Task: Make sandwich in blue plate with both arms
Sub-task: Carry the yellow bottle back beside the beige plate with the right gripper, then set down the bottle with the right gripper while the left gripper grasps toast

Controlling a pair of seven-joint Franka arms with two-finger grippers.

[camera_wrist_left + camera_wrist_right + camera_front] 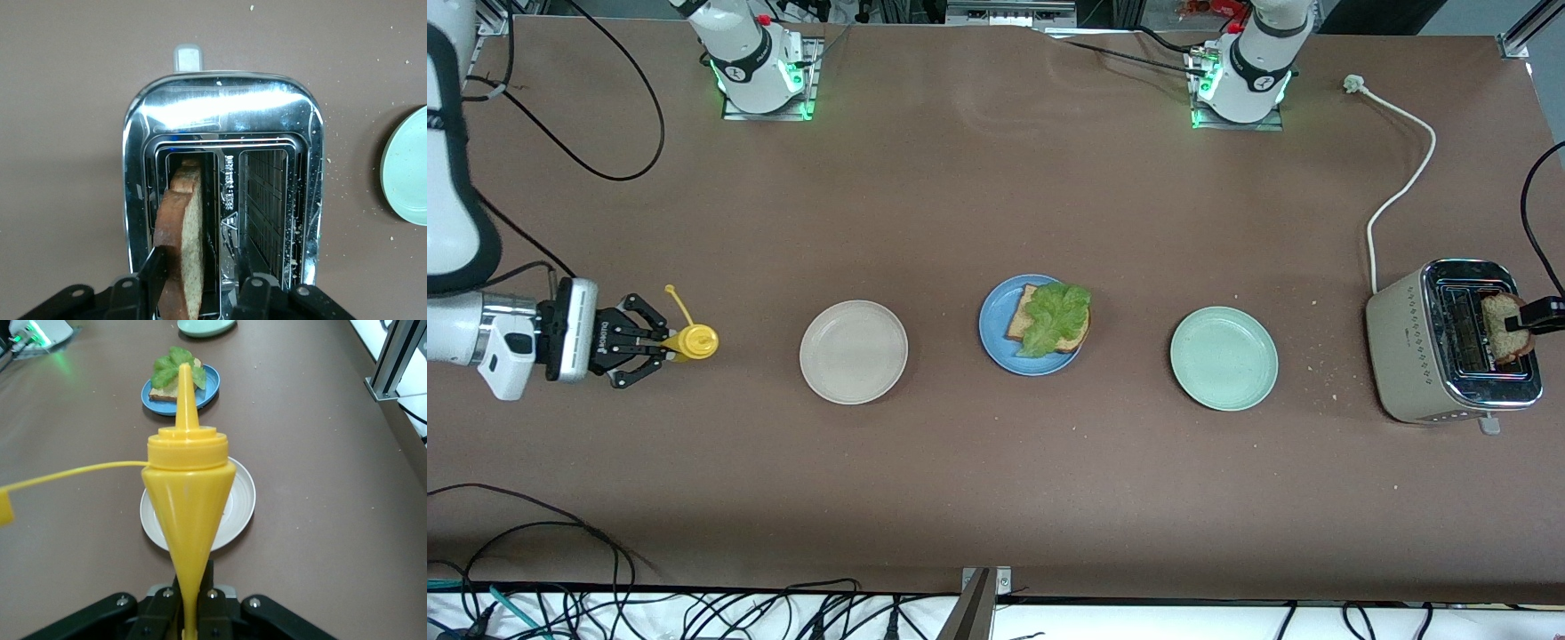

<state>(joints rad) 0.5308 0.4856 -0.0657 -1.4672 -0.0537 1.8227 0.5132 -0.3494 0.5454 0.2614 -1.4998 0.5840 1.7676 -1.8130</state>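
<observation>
Brown counter, open-faced sandwich (pixel 1049 320) on the blue plate (pixel 996 342), midway between the arms.
Only one toast slice under ruffled lettuce lies there, with a beige plate (pixel 854 352) toward the right arm's end and a mint-green plate (pixel 1224 358) toward the left arm's. The left gripper (pixel 197 277) hangs over the chrome-topped toaster (pixel 1405 356), jaws partly closed astride a bread slice (pixel 181 237) upright in one slot; actual grip unclear. The right gripper (pixel 660 345) pinches a yellow squeeze bottle (pixel 694 342) tight, its nozzle pointing toward the plates in the right wrist view.
</observation>
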